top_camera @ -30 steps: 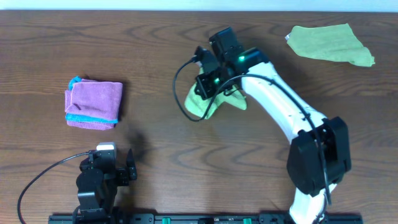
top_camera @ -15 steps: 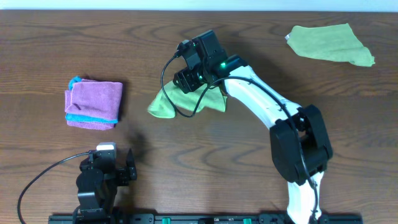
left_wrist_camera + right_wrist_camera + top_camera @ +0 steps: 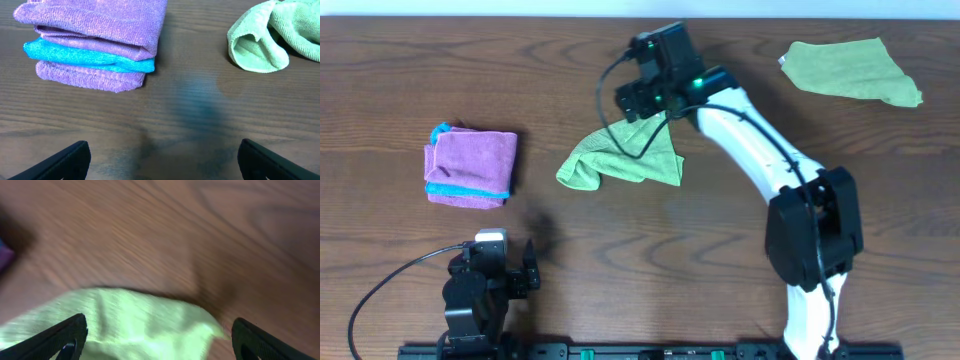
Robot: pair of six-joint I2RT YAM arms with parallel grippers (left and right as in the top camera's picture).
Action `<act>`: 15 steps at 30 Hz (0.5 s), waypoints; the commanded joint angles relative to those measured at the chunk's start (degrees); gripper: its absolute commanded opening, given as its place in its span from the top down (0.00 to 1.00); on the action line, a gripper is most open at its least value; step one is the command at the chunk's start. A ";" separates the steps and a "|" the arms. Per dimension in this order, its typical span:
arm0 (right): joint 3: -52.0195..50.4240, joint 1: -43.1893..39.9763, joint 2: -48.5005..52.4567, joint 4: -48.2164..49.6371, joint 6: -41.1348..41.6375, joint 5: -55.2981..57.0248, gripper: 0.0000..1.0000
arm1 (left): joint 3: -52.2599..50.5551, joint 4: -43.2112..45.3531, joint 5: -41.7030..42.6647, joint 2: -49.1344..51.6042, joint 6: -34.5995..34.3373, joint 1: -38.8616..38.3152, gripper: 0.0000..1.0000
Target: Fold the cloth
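Observation:
The lime-green cloth (image 3: 620,160) lies rumpled and loosely doubled over at the middle of the table. My right gripper (image 3: 638,103) hovers over its far edge, open and holding nothing. In the right wrist view the cloth (image 3: 135,325) shows blurred below and between the spread fingers of the right gripper (image 3: 157,340). At the near left edge my left gripper (image 3: 495,262) is open and holds nothing. In the left wrist view the left gripper (image 3: 162,160) hangs over bare wood, and the cloth's rolled corner (image 3: 260,45) is far ahead to the right.
A folded pink cloth with teal edging (image 3: 470,167) lies at the left, also the pink cloth (image 3: 95,45) ahead of my left gripper. A duller olive-green cloth (image 3: 850,70) lies at the far right. A black cable (image 3: 605,120) loops from the right wrist over the cloth.
My right gripper went from shut on the cloth to open and let it go. The cloth was dragged left, then dropped; the gripper has drawn back toward the far side.

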 commanded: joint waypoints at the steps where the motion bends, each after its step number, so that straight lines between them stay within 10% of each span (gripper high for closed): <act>1: 0.85 -3.76 -0.44 -1.42 2.05 2.16 0.09 | -0.35 -0.15 -0.85 -0.37 -0.46 -0.24 0.05; 15: 0.87 -13.35 9.84 5.01 5.79 -19.41 0.23 | -0.35 -0.15 -0.83 -0.37 -0.44 -0.24 0.05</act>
